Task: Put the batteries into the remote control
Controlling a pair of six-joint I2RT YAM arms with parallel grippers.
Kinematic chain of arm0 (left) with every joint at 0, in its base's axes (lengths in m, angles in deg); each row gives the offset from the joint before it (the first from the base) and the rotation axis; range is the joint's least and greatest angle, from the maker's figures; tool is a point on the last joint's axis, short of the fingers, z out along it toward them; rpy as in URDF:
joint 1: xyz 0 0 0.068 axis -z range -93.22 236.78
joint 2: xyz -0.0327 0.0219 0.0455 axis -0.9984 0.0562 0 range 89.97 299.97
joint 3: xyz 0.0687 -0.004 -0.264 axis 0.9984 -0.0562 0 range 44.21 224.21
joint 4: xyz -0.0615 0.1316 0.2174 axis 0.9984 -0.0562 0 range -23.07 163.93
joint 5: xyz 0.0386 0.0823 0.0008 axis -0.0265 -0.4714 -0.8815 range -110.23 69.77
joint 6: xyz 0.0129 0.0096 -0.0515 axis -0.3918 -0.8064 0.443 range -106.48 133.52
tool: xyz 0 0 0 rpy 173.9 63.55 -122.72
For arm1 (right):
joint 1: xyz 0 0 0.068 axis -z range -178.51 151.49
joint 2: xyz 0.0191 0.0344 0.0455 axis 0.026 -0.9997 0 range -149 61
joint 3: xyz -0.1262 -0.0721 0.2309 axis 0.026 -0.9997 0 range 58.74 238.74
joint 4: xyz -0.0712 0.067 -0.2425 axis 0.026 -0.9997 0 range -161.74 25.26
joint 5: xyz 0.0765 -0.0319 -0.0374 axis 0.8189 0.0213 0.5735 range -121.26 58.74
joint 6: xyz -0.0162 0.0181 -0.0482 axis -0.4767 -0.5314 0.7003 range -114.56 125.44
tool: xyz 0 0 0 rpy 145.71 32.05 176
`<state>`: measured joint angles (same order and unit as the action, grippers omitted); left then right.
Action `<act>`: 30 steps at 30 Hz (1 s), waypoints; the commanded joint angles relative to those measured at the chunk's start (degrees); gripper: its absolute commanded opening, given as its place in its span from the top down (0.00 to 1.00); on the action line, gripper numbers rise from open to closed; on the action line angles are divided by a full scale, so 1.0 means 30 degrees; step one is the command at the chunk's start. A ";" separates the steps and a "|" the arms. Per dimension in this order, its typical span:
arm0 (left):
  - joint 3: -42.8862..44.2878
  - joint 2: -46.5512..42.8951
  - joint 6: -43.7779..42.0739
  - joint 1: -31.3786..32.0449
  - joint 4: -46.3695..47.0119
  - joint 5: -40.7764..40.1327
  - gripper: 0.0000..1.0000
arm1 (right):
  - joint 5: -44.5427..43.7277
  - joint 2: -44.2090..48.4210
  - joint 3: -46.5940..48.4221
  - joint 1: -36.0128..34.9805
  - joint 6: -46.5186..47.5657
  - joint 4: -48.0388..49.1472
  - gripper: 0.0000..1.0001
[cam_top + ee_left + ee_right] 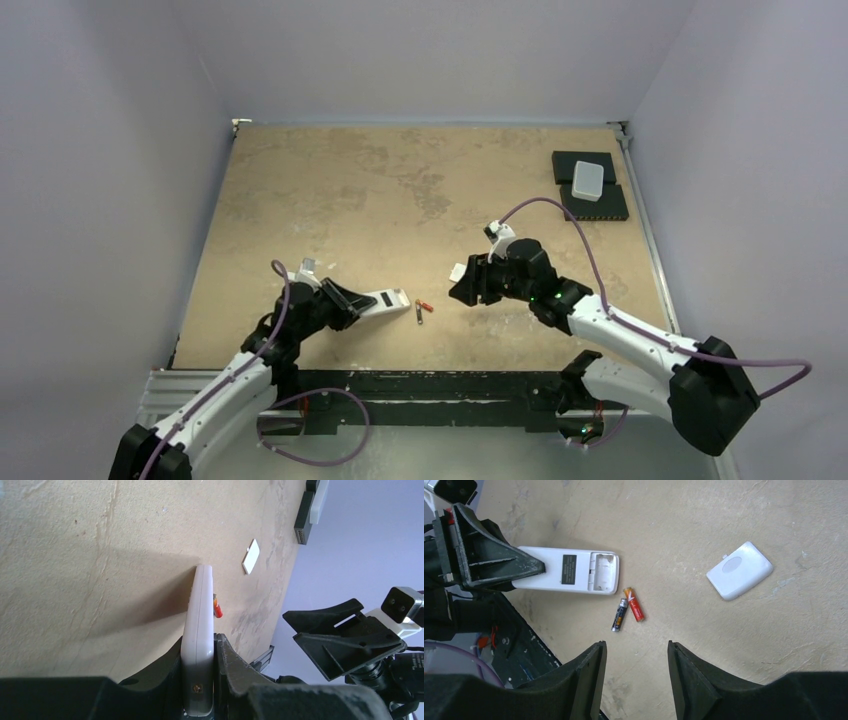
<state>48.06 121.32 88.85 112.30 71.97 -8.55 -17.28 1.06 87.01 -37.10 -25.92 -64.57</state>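
The white remote control (pixel 385 300) lies back up near the table's front edge, and its battery bay (pixel 603 571) is open and empty. My left gripper (pixel 345 303) is shut on the remote's left end; the left wrist view shows the remote (pixel 199 605) edge-on between the fingers. Two batteries (pixel 422 309) lie on the table just right of the remote: a dark one (pixel 619 615) and a red one (pixel 634 604). The red one shows past the remote (pixel 217 609). My right gripper (pixel 636 647) is open and empty, above the table right of the batteries (pixel 468 290).
The white battery cover (pixel 739 570) lies loose on the table by my right gripper, and it also shows in the left wrist view (pixel 251 556). A plain white box (pixel 589 180) sits on black pads at the back right. A metal rail (pixel 400 385) runs along the near edge.
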 commanded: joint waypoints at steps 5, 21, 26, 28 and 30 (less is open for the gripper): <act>-0.0029 0.4124 0.0060 -0.0068 0.3834 -0.0060 0.80 | -0.0280 0.0109 -0.0080 -0.0074 0.0483 0.0382 0.43; 0.2103 0.2779 -0.3122 -0.0054 -0.2925 0.0011 0.07 | -0.0278 -0.0167 0.0122 -0.0066 0.0547 0.0365 0.41; 0.3426 0.2590 -0.4598 -0.0068 -0.6114 -0.0449 0.06 | -0.0421 -0.0175 0.0371 -0.0083 0.0660 0.0077 0.41; 0.3884 0.2466 -0.4978 -0.0068 -0.6934 -0.0697 0.06 | -0.0495 -0.0176 0.0441 -0.0081 0.0735 0.0005 0.41; 0.4482 0.2411 -0.5381 -0.0068 -0.7578 -0.1080 0.06 | -0.0477 -0.0201 0.0489 -0.0070 0.0754 -0.0022 0.41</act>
<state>57.02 129.30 77.40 112.30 56.70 -9.10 -17.32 0.51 86.86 -37.10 -24.91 -64.70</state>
